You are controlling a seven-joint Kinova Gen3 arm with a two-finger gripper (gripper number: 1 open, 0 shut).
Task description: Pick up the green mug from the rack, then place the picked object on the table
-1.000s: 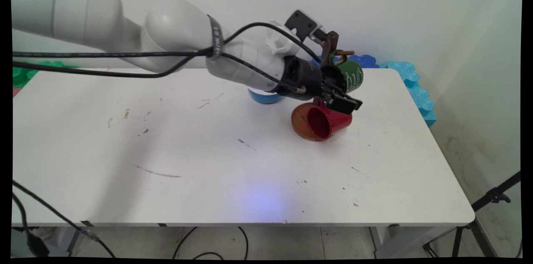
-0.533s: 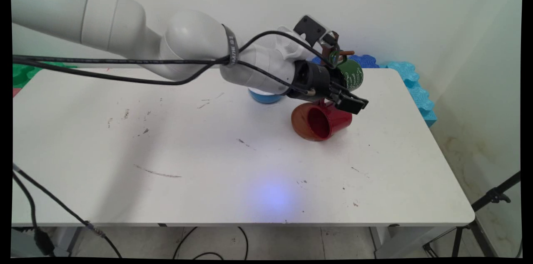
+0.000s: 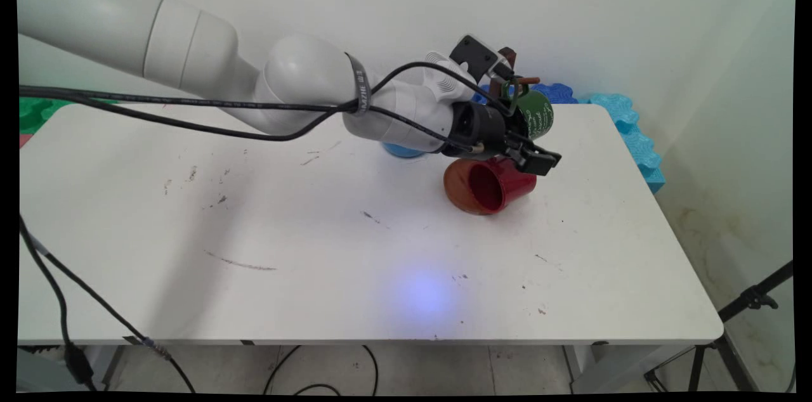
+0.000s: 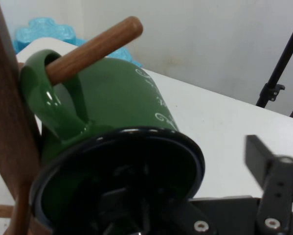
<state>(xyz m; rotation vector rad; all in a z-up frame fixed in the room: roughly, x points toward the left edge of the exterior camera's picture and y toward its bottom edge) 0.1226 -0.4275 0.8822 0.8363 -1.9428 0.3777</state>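
We see our gripper (image 3: 536, 158) with jaws partly open and holding nothing. The green mug (image 4: 112, 142) hangs by its handle on the wooden peg (image 4: 95, 49) of the rack (image 4: 9, 127), its rim just before the jaws. The red mug (image 3: 491, 185) hangs on the rack just beneath them.
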